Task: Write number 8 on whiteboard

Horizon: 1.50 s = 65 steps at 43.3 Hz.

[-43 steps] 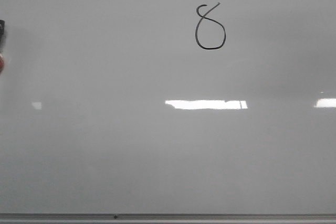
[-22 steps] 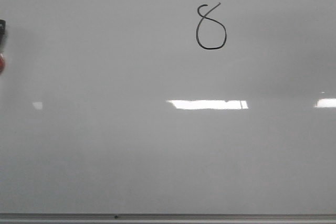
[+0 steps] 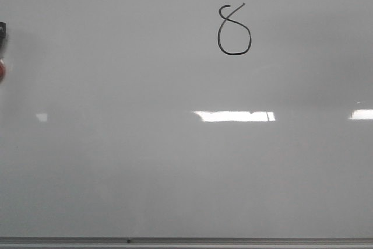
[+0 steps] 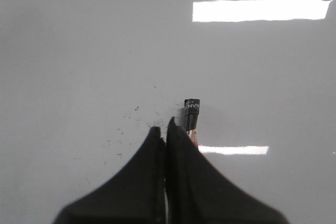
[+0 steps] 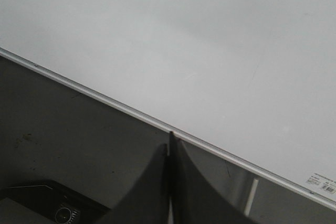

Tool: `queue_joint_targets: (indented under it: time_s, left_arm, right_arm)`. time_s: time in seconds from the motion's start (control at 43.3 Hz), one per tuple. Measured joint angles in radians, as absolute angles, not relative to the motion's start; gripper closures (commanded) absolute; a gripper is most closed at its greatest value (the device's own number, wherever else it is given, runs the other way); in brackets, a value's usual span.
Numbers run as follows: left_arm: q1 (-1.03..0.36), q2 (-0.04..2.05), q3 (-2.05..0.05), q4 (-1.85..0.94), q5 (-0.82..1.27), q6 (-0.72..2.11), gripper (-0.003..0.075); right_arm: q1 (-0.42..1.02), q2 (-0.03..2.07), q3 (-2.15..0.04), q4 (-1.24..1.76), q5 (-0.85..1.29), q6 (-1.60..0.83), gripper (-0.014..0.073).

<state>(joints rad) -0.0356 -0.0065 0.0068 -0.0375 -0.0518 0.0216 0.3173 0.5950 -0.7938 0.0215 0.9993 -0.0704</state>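
In the front view, you see the whiteboard (image 3: 116, 173) filling nearly the whole picture, with its thin grey bottom edge running along 6 o'clock. The number 8 (image 3: 234, 29) sits toward 1 o'clock on the board, a thin black figure with a big round lower loop and a small upper loop left unclosed. Two bright rectangular reflections lie lower down, well apart from the figure. At 9 o'clock a dark object with a red part (image 3: 2, 51) pokes in at the frame edge; you cannot tell what it is. In the left wrist view, your left tool (image 4: 166, 129) is clenched, its dark fingers pressed together, and a black marker (image 4: 191, 113) with white lettering stands out just beside the fingertips, against the board; the fingers do not grip it. Small dark specks dot the board nearby. In the right wrist view, your right tool (image 5: 170, 148) is clenched on nothing, over the board's metal edge.
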Motion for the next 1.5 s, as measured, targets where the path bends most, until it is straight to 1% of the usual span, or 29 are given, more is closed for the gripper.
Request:
queue_joint_targets:
  time_s: [0.208,0.347,0.555,0.647,0.855,1.017,1.132,1.502]
  left_arm:
    - [-0.036,-0.007,0.007,-0.037,-0.052,0.022,0.0741]
    - [-0.036,-0.007,0.007,-0.037,-0.052,0.022,0.0741]
    - [-0.036,-0.007,0.007,-0.037,-0.052,0.022,0.0741]
    - [-0.036,-0.007,0.007,-0.037,-0.052,0.022,0.0741]
    - [-0.036,-0.007,0.007,-0.037,-0.052,0.022,0.0741]
    - [-0.036,-0.007,0.007,-0.037,-0.052,0.022,0.0741]
    - [-0.036,-0.007,0.007,-0.037,-0.052,0.022,0.0741]
    - [-0.036,-0.007,0.007,-0.037,-0.052,0.022,0.0741]
  right_arm:
    - [0.312,0.575,-0.789,0.022,0.997,-0.07,0.0701]
    - [0.245,0.481,-0.727,0.022,0.933,-0.07,0.0701]
    - [0.081,0.276,-0.494,0.021,0.617,-0.07,0.0701]
    - [0.036,0.192,-0.373,0.019,0.486,-0.07,0.0701]
    - [0.016,0.05,-0.151,0.019,0.261,-0.07,0.0701]
    - [-0.003,-0.005,-0.016,0.019,0.091,-0.07,0.0701]
    - [-0.012,-0.011,0.024,0.019,0.053,-0.07,0.0701]
    - [-0.013,-0.011,0.026,0.019,0.041,-0.07,0.0701]
